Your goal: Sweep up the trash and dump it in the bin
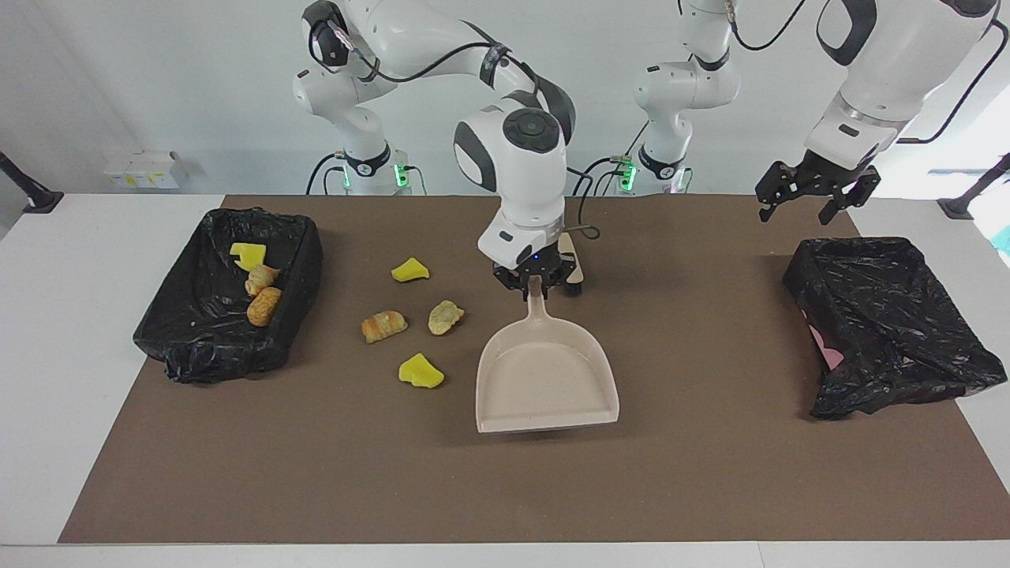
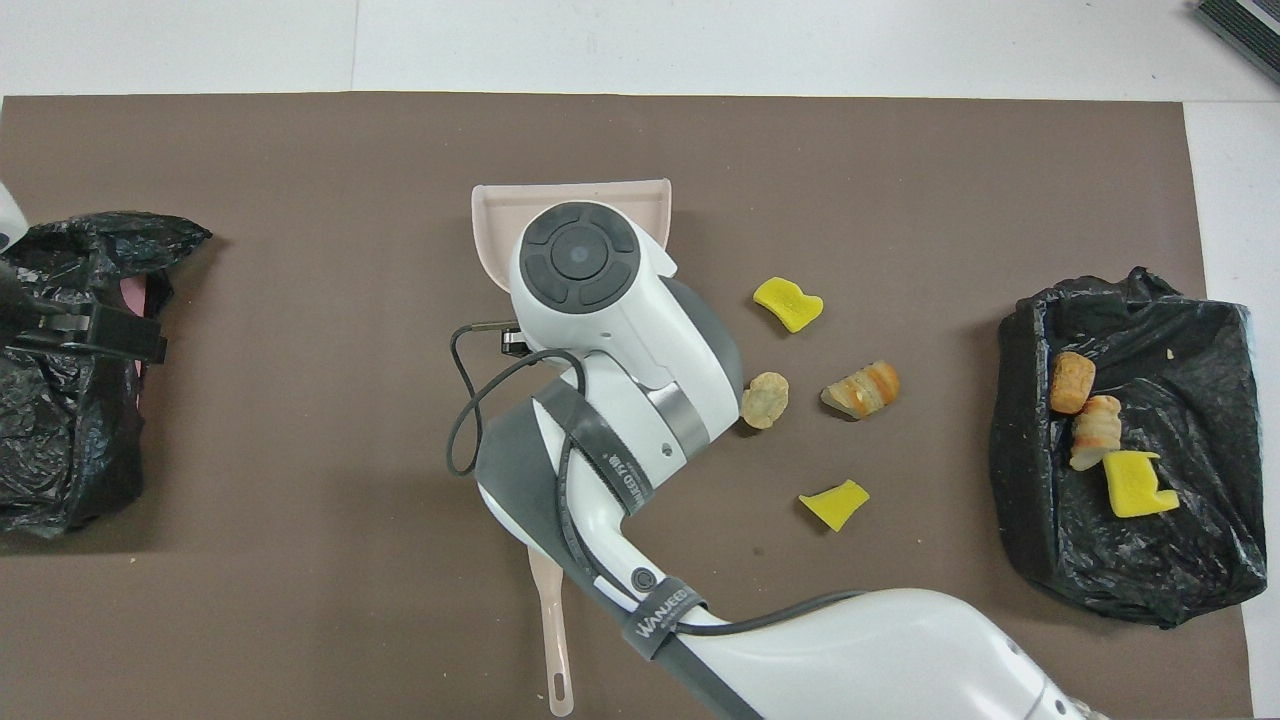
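Observation:
Four trash scraps lie on the brown mat: a yellow chunk (image 1: 410, 270) (image 2: 834, 504), a tan lump (image 1: 446, 316) (image 2: 766, 400), a pastry-like piece (image 1: 384, 325) (image 2: 862, 389) and another yellow chunk (image 1: 420, 371) (image 2: 788, 303). The black-lined bin (image 1: 205, 355) (image 2: 1100, 570) at the right arm's end holds three scraps (image 1: 260, 280). My right gripper (image 1: 535, 285) is shut on the handle of the empty beige dustpan (image 1: 544, 379) (image 2: 570, 195), beside the scraps at mid-mat. My left gripper (image 1: 797, 209) hangs open above the other bin.
The beige brush (image 1: 570, 268) (image 2: 552, 640) lies close to the robots, half hidden by the right gripper. A second black-lined bin (image 1: 884, 323) (image 2: 60, 450) sits at the left arm's end. The right arm covers much of the dustpan from overhead.

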`<state>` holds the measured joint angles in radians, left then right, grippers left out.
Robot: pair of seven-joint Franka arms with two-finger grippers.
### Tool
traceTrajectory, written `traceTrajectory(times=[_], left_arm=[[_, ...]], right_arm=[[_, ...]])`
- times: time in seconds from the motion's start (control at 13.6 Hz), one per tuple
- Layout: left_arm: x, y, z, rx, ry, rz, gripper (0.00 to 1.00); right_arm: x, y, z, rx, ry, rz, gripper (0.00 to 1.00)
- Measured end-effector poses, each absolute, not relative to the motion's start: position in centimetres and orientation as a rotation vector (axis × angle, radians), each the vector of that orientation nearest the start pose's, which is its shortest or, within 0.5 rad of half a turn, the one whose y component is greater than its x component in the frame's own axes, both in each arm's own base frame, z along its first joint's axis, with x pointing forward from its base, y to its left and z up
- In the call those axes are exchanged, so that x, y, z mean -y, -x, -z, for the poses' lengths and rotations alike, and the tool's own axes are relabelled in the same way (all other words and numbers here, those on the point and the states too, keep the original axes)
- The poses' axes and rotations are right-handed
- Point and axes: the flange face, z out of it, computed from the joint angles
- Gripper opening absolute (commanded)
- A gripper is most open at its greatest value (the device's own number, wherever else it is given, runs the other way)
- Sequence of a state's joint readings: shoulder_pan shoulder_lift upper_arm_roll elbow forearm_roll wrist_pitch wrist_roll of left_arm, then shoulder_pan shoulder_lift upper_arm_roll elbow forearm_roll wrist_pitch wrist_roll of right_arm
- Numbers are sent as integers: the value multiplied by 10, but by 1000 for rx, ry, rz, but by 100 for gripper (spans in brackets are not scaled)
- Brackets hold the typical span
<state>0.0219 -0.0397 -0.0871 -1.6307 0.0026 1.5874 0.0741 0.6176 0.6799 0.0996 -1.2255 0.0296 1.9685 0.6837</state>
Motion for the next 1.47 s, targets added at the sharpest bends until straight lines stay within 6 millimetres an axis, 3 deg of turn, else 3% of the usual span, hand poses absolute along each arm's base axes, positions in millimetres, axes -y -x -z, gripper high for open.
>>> traceTrajectory(times=[0.15,0.51,0.74,0.81,0.96,1.1,1.25,1.47], left_arm=[[36,-542,-619,-219,3128,-6,100],[39,-542,-619,-227,3127,-6,100],[40,-541,-616,-230,3127,-17,100],[40,-541,-613,-232,3127,-25,100],[42,-541,-609,-242,3126,-40,100],[43,-541,-601,-246,3125,-46,100],[44,-542,-591,-248,3125,-55,100],[52,-547,-563,-275,3123,-19,100]], right_arm=[[-481,-576,-362,-25,3029,-20,4],[-479,-578,-358,-37,3028,-31,25],[-479,-578,-357,-37,3028,-32,50],[-479,-578,-357,-37,3027,-32,65],[-478,-579,-358,-40,3026,-31,76],[-473,-583,-366,-53,3019,-16,87],[-468,-586,-386,-61,3002,19,98],[-467,-577,-425,-47,2981,62,100]])
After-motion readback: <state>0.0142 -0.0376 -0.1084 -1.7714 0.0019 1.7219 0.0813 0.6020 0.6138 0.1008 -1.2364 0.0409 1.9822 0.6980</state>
